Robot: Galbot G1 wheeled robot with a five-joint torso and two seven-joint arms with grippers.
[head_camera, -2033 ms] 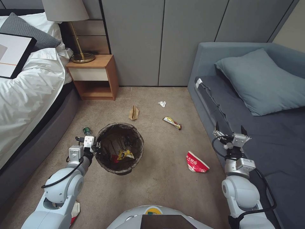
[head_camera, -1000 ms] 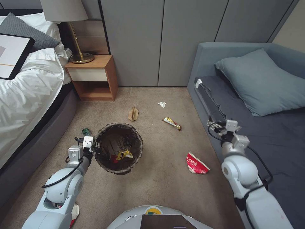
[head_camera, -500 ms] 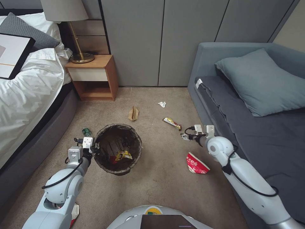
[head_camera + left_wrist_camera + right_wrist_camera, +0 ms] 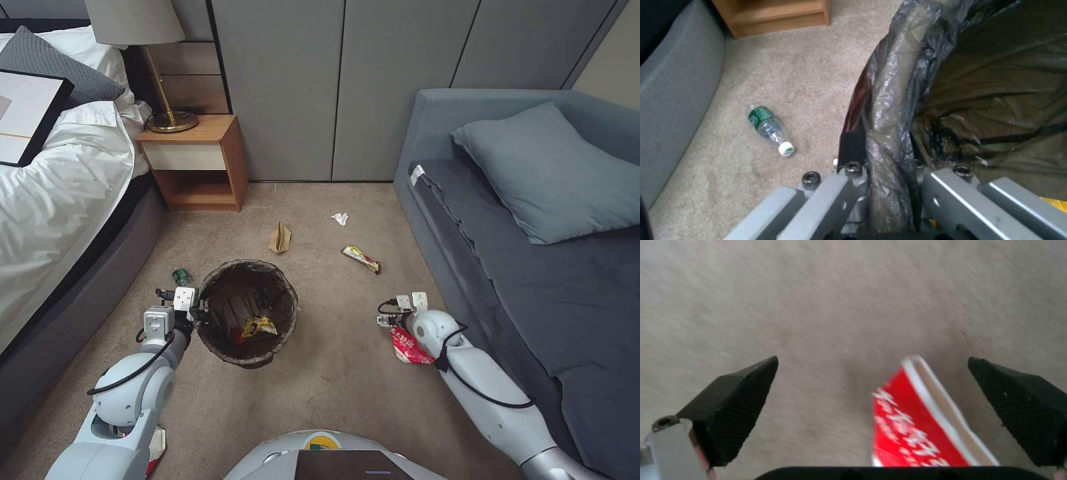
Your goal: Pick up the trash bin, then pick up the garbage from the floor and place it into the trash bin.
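The trash bin (image 4: 292, 301), lined with a dark bag, is held up off the floor (image 4: 333, 393) with a yellow wrapper (image 4: 259, 325) inside. My left gripper (image 4: 193, 311) is shut on its rim (image 4: 893, 100). My right gripper (image 4: 395, 320) hangs low over a crumpled red-and-white packet (image 4: 407, 348). In the right wrist view it (image 4: 872, 359) is open, with the packet (image 4: 920, 430) between its fingers and untouched. More garbage lies around: a snack-bar wrapper (image 4: 361, 259), a white tissue (image 4: 340, 218), a brown paper bag (image 4: 281, 237) and a green-labelled bottle (image 4: 181, 275) beside the bin.
A bed (image 4: 53, 200) with a framed picture runs along the left. A wooden nightstand (image 4: 193, 160) with a lamp stands at the back. A grey sofa (image 4: 533, 280) with a pillow borders the right, close to my right arm.
My right arm has swung from above the sofa down and leftward to the red-and-white packet on the floor. The left arm and the bin have stayed put.
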